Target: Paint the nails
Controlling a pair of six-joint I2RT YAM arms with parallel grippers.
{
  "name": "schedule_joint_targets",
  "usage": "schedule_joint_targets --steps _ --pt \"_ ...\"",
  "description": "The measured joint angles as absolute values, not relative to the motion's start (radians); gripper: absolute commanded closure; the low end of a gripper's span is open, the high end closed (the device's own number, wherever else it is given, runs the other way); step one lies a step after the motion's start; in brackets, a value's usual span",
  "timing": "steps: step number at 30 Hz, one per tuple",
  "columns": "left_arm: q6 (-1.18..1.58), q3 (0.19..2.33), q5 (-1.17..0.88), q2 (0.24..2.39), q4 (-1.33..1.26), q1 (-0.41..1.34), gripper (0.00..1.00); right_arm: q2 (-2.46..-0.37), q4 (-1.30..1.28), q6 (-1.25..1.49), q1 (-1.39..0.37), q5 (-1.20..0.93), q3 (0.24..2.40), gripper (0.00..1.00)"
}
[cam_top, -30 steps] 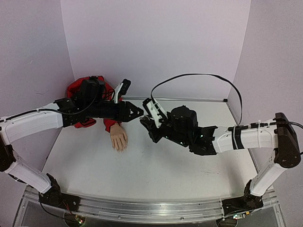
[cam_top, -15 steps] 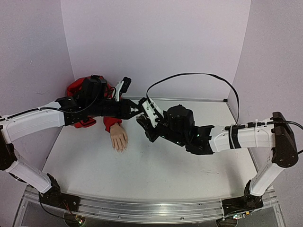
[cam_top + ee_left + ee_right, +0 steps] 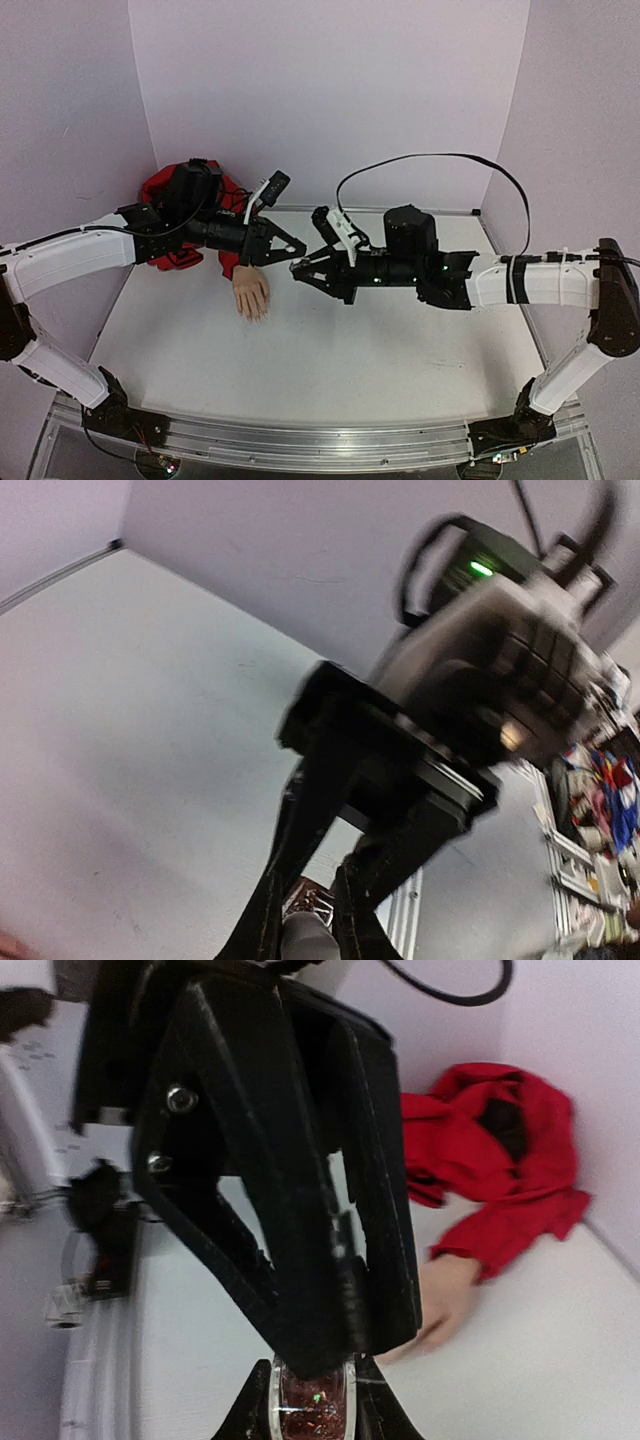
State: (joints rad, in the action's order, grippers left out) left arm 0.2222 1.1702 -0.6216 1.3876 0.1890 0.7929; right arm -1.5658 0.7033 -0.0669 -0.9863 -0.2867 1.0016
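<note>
Top external view: your nails (image 3: 256, 312) tip the mannequin hand (image 3: 249, 288), lying flat on the bench (image 3: 350, 350) just left of your left claw (image 3: 298, 245), clamped on a pale cap (image 3: 305, 938); close beside it, your right claw (image 3: 297, 270) grips a glittery red bottle (image 3: 312, 1405)

No text, label, brand, number or sign can be read in any view; every surface is either plain or too blurred.
</note>
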Motion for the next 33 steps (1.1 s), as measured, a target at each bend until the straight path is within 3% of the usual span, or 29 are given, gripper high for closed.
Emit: schedule_joint_targets --steps 5,10,11,13,16,19,23,29,33 --pt "0.095 1.169 -0.947 1.371 0.166 0.797 1.0 -1.55 0.723 0.086 -0.919 -0.776 1.002 1.0" --pt "0.04 1.169 -1.083 1.37 0.146 0.818 1.0 -1.544 0.749 0.147 -0.929 -0.917 1.002 1.0" --pt "0.033 1.169 -1.095 1.369 0.144 0.818 0.96 -1.542 0.752 0.148 -0.931 -0.916 1.002 1.0" --pt "0.027 1.169 -1.097 1.367 0.136 0.817 0.73 -1.535 0.757 0.143 -0.933 -0.893 0.997 1.0" --pt "0.044 1.168 -1.049 1.353 0.136 0.817 0.42 -1.515 0.764 0.102 -0.936 -0.813 0.982 1.0" --pt "0.082 1.168 -0.942 1.319 0.177 0.814 0.29 -1.499 0.772 0.046 -0.936 -0.668 0.968 1.0" --pt "0.136 1.179 -0.722 1.291 0.267 0.81 0.27 -1.499 0.774 -0.012 -0.948 -0.402 0.95 1.0" --pt "0.305 1.191 -0.45 1.292 0.341 0.809 0.4 -1.548 0.799 -0.083 -1.035 0.051 0.954 1.0" --pt "0.397 1.187 -0.348 1.293 0.321 0.809 0.43 -1.625 0.801 -0.113 -1.093 0.236 0.986 1.0"
